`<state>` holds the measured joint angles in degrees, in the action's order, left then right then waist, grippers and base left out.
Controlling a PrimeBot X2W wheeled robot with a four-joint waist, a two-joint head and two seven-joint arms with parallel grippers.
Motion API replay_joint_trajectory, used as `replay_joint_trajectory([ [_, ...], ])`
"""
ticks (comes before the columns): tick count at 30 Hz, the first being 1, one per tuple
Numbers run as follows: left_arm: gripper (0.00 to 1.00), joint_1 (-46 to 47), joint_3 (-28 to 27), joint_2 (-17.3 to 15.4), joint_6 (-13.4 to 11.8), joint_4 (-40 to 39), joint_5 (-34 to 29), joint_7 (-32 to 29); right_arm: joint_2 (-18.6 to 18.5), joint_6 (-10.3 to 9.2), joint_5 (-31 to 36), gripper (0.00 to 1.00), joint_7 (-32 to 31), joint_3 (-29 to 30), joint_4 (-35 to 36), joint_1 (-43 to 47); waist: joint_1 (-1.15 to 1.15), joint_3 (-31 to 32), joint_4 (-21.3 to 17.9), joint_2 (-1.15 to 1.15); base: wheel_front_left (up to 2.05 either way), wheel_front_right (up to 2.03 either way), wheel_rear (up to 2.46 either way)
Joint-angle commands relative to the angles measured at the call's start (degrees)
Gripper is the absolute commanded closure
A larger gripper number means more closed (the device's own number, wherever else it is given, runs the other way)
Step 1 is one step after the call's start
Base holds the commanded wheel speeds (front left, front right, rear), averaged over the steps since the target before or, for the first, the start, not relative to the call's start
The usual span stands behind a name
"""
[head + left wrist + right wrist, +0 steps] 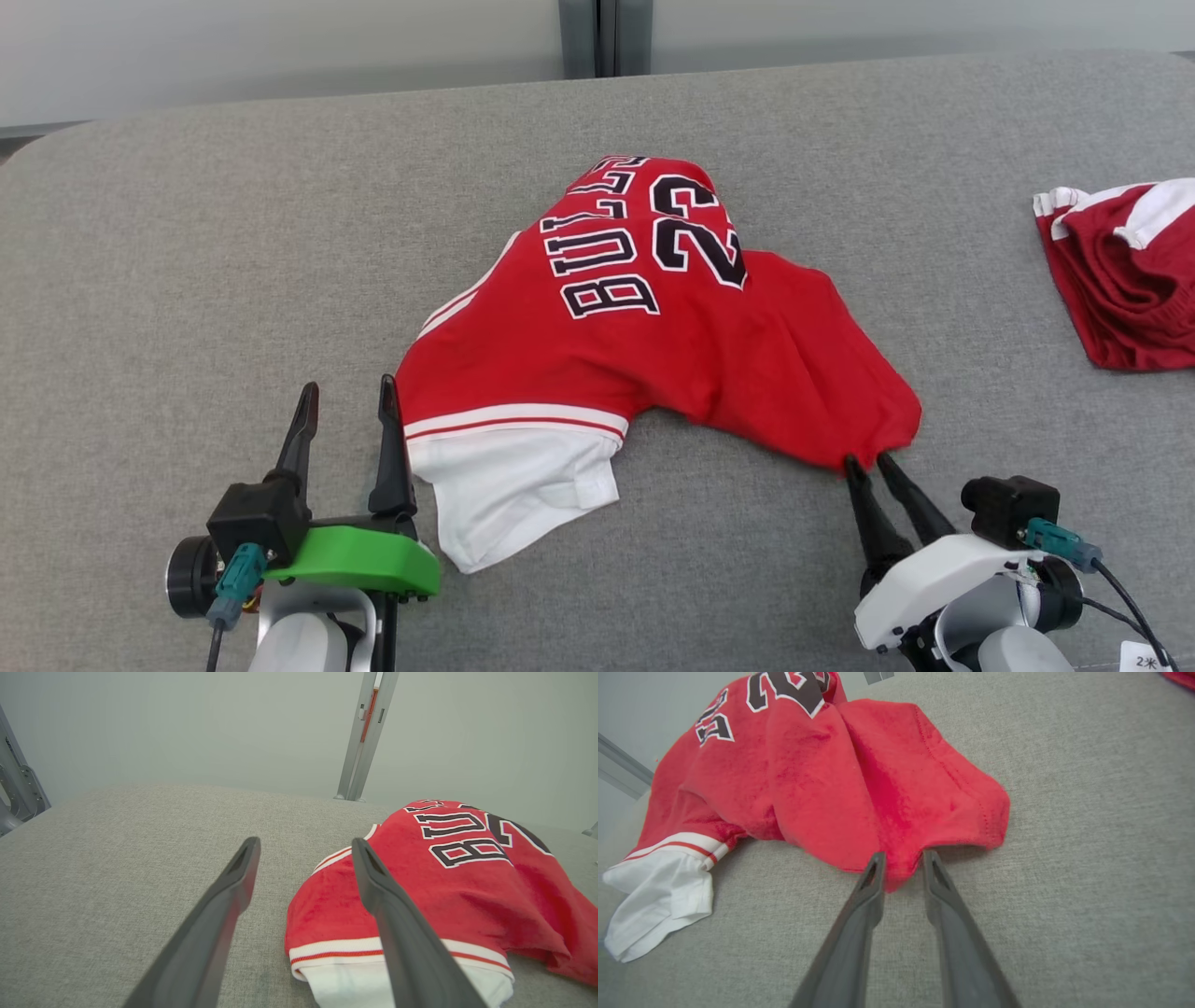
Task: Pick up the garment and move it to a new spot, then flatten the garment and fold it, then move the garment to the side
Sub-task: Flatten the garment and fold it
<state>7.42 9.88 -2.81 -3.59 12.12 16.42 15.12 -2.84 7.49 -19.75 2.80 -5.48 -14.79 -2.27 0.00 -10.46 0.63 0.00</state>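
Grey counter [187,280]: jersey [597,355] lying crumpled; right gripper [901,865] fingers parted around its hem, left gripper [347,411] wide open, empty. Flattening is being started; corners need gripping next.

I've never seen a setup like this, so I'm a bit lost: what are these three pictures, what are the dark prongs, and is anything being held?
These are three cameras on one two-armed robot. The head view looks down at a grey padded surface. The dark prongs are gripper fingers. The other two pictures are taken from each wrist, looking along that arm's own fingers.

On the surface lies a crumpled red jersey with a white sleeve. Another red-and-white garment lies at the right edge.

The left gripper is open, beside the sleeve, holding nothing. The right gripper has its tips slightly apart at the jersey's hem, with a fold of cloth between them; whether it grips or releases, I cannot tell.
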Motion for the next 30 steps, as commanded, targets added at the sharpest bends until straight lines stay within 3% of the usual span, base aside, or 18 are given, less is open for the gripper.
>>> replay_joint_trajectory([
  [1,0.0,0.7,-0.2,-0.2,0.2,0.1,-0.4,0.0,-0.1,0.0,-0.3,0.0,0.0,-0.1,1.3,0.6,0.0,0.1,0.0,0.0,0.0,0.0,0.0],
  [5,0.0,0.2,-0.3,-0.2,0.2,0.1,-0.3,0.0,-0.2,0.0,-0.2,0.0,0.3,2.0,5.8,1.3,0.0,0.6,0.2,0.0,0.0,0.0,0.0],
  [11,0.0,-0.3,0.2,-0.2,0.0,-0.3,-0.1,0.0,-0.1,0.0,2.5,0.0,-0.2,10.2,9.8,1.3,0.0,0.7,1.0,0.0,0.0,0.0,0.0],
  [23,0.0,0.4,0.2,-0.2,0.0,-0.1,-0.3,0.0,-0.1,0.0,8.2,0.0,-1.0,13.0,-6.3,-5.2,0.0,-0.6,3.3,0.0,0.0,0.0,0.0],
  [30,0.0,-0.3,0.2,-0.2,-0.4,0.0,-0.3,0.0,-0.1,0.0,8.1,0.0,-0.5,8.8,-11.3,-6.7,0.0,-0.1,3.4,0.0,0.0,0.0,0.0],
])
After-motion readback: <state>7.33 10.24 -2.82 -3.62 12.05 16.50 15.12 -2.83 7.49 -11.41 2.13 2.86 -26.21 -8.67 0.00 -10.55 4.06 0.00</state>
